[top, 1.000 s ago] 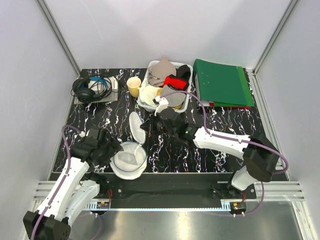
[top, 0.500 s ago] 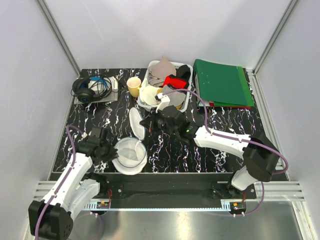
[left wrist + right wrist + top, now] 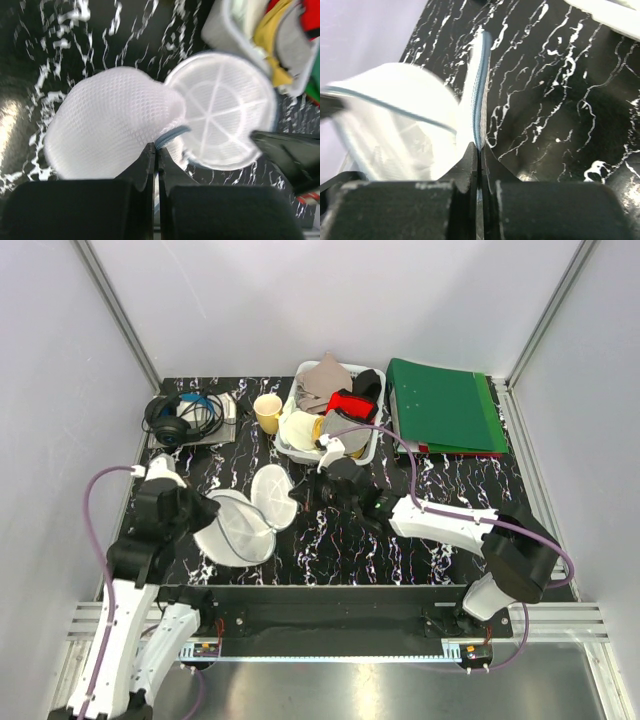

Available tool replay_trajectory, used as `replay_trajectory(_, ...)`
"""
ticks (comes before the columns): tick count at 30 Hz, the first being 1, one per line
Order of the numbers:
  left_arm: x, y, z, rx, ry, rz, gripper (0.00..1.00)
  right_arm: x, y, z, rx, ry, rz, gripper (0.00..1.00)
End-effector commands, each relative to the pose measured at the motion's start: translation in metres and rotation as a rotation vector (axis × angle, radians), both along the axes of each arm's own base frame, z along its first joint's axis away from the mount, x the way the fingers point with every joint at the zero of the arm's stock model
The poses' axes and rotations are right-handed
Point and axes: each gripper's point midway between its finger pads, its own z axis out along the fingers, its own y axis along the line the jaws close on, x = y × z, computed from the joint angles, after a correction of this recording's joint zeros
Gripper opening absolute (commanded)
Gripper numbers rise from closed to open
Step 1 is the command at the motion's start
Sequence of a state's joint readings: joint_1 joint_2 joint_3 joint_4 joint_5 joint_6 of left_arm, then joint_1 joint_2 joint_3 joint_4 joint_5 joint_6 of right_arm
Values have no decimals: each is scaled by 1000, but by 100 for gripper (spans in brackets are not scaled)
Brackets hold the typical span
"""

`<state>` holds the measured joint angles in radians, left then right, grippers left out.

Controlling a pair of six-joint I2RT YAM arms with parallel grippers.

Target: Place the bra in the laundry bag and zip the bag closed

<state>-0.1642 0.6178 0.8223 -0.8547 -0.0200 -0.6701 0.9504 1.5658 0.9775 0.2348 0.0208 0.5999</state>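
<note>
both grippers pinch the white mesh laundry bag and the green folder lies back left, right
No: the flat green folder lies at the back right, as the top external view shows. Both the left gripper and the right gripper do pinch the round white mesh laundry bag.

A robotics lab cell: white panel walls [image 3: 300, 300] and silver aluminium rails [image 3: 117, 315] are enclosing a black white-veined tabletop [image 3: 460, 480].

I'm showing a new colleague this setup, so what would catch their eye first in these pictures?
The white laundry bag is open at the table's front left, pinched at its zip rim by the left fingers on one side and the right fingers on the other. Behind it stands a white basket heaped with clothes, a green folder to its right.
</note>
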Motion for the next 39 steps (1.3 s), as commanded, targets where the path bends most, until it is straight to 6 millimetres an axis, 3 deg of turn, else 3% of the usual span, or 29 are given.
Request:
replay_trajectory(1, 6, 14, 29, 64, -115, 34, 0, 10, -8, 9, -4, -56, -45, 2)
replay_trajectory(8, 15, 34, -4, 158, 34, 118, 0, 27, -2, 6, -5, -50, -56, 8)
replay_trajectory(9, 17, 37, -11, 172, 63, 127, 0, 29, -1, 5, -13, -48, -60, 21)
replay_trajectory(11, 19, 43, -19, 188, 96, 150, 0, 38, 1, 3, -46, -39, -67, 34)
replay_trajectory(12, 21, 46, -24, 198, 120, 159, 0, 42, -1, 4, -73, -55, -70, 45)
replay_trajectory(16, 25, 57, -38, 212, 167, 206, 2, 73, -17, 31, -155, -128, -175, 66)
replay_trajectory(17, 29, 55, -39, 201, 166, 199, 3, 81, -23, 34, -172, -138, -210, 66)
replay_trajectory(18, 31, 56, -43, 201, 179, 198, 11, 99, -37, 42, -184, -159, -278, 67)
replay_trajectory(19, 32, 58, -44, 204, 186, 202, 19, 107, -49, 44, -223, -150, -318, 76)
replay_trajectory(20, 34, 59, -44, 208, 192, 201, 29, 117, -59, 47, -238, -162, -360, 79)
replay_trajectory(21, 36, 60, -42, 215, 185, 201, 46, 131, -75, 51, -258, -175, -412, 79)
replay_trajectory(23, 40, 66, -28, 241, 142, 214, 67, 149, -87, 62, -287, -215, -434, 80)
replay_trajectory(25, 45, 66, -16, 257, 110, 202, 80, 171, -100, 66, -312, -234, -456, 85)
replay_trajectory(27, 47, 60, -8, 254, 91, 166, 82, 184, -103, 57, -374, -246, -413, 85)
replay_trajectory(28, 47, 52, -6, 249, 83, 127, 82, 193, -107, 63, -381, -266, -417, 85)
replay_trajectory(29, 48, 38, -3, 209, 65, 67, 82, 199, -111, 60, -412, -278, -416, 84)
replay_trajectory(30, 48, 29, -3, 186, 60, 23, 80, 204, -112, 45, -439, -252, -400, 81)
replay_trajectory(32, 44, -1, 3, 97, 27, -114, 77, 215, -116, 39, -441, -224, -397, 78)
replay_trajectory(33, 42, -11, 1, 65, 24, -155, 77, 214, -112, 25, -452, -192, -356, 73)
replay_trajectory(35, 37, -33, 13, -11, -38, -254, 74, 213, -107, 19, -451, -182, -312, 69)
replay_trajectory(39, 28, -51, 26, -75, -114, -329, 73, 207, -96, -4, -442, -133, -248, 64)
